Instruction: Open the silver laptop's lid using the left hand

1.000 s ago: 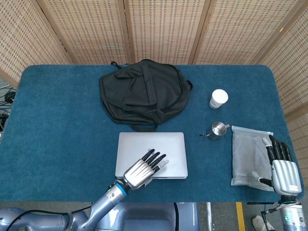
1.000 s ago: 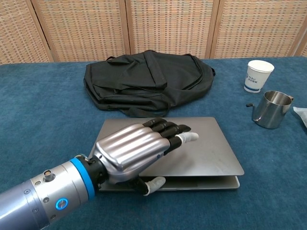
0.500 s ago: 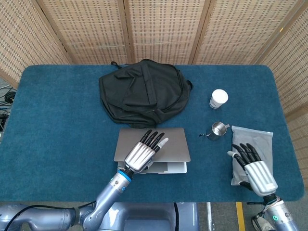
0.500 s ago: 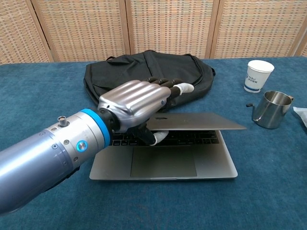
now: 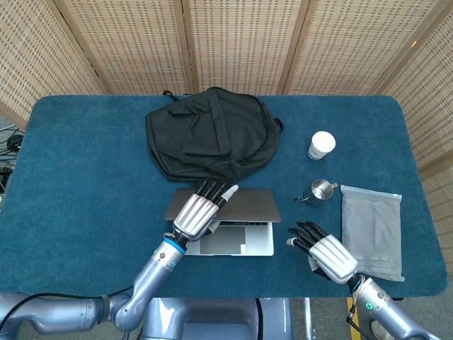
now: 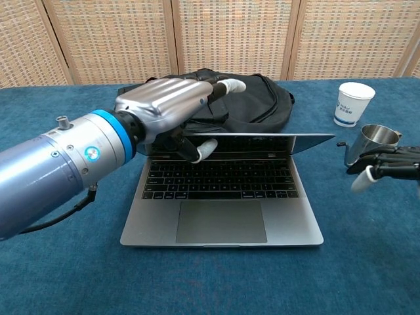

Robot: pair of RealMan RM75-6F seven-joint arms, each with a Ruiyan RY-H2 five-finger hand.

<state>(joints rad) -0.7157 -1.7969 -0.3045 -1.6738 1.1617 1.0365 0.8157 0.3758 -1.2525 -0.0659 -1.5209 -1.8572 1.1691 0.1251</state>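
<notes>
The silver laptop (image 6: 222, 213) lies at the table's front centre with its lid (image 5: 244, 204) raised partway, so the black keyboard (image 6: 220, 179) and trackpad show. My left hand (image 6: 167, 108) grips the lid's left front edge, fingers stretched over the top and thumb tucked under it; in the head view the left hand (image 5: 199, 210) covers the lid's left part. My right hand (image 5: 325, 253) hovers right of the laptop with fingers partly closed and holds nothing; the chest view shows the right hand (image 6: 387, 165) at the right edge, in front of the steel jug.
A black backpack (image 5: 210, 137) lies right behind the laptop. A white paper cup (image 5: 321, 145) and a small steel jug (image 5: 320, 192) stand to the right. A grey pouch (image 5: 371, 230) lies at the right front. Wicker screens close off the back.
My left hand has lifted the lid from nearly flat to partway up, baring the keyboard. My right hand has moved left off the grey pouch toward the laptop.
</notes>
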